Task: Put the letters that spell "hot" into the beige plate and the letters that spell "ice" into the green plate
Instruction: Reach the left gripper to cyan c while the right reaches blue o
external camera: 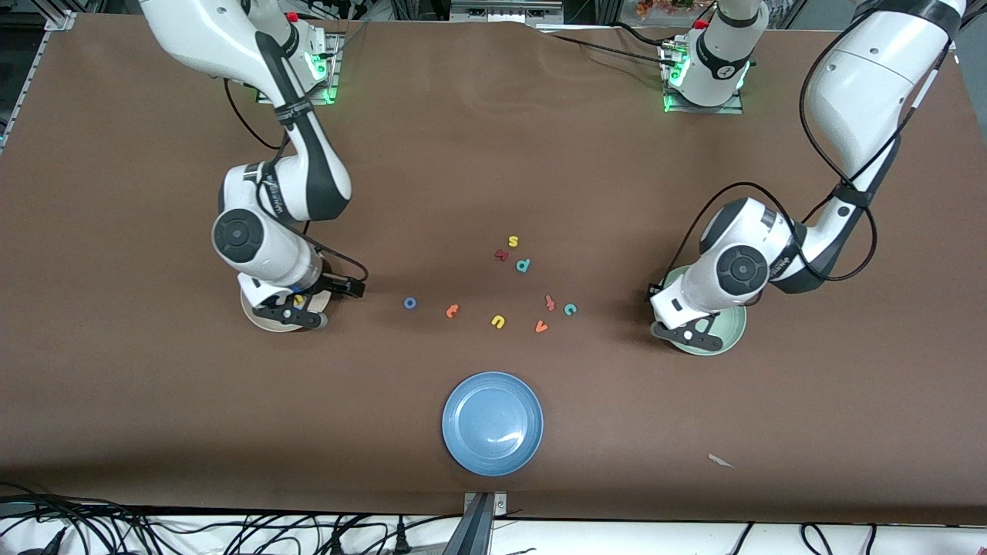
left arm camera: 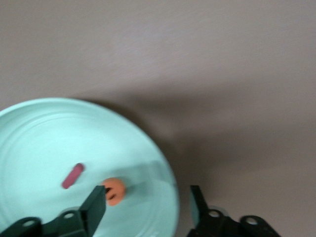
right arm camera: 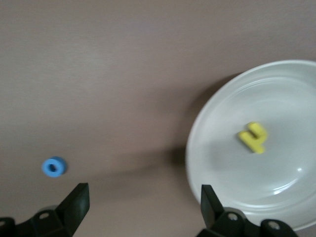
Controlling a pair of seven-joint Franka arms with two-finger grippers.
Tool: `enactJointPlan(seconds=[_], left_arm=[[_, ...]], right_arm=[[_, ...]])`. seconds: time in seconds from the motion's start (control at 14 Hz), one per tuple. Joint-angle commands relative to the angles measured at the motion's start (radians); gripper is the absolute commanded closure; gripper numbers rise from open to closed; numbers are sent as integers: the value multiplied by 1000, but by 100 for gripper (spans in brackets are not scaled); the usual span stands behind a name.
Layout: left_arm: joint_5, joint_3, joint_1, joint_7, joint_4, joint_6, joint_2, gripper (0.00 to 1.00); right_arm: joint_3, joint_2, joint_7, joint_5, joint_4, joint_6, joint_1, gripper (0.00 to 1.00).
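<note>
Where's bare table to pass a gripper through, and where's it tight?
Bare stretch between the blue "o" and the beige plate; another between the teal "c" and the green plate. Crowded among the loose letters above the blue plate.

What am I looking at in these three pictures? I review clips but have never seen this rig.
Two white robot arms stand at a brown table. The wide picture looks down from across it; the others come from cameras on each wrist. The left tool, open, is over the green plate, where a dark red "i" and an orange "e" lie. The right tool, open, is beside the beige plate holding a yellow "h". Neither tool holds anything. The blue "o", orange "t", teal "c" and spare letters lie mid-table, a blue plate nearer the camera.
</note>
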Motion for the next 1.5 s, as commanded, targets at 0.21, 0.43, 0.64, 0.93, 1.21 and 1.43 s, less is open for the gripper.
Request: enactJointPlan(seconds=[0.21,0.43,0.64,0.93,1.21,1.43], left_arm=[[-34,-33,-129,27,110,-32,8,0],[-22,-28,-207,70,118,-21,33,0],[-31,-3,-230,184,156,-20,51,0],[-22,-2,-252,271,146,54,100,0],[-19,1,-252,350,144,144,157,4],[40,9,-252,380,146,149,167,15]], right_arm=[[-1,161,197,16,171,32,86,0],[1,224,249,17,173,133,125,0],[2,242,268,21,179,141,135,1],[2,259,268,48,179,166,152,10],[21,264,268,57,177,169,150,31],[22,264,265,68,177,169,150,44]])
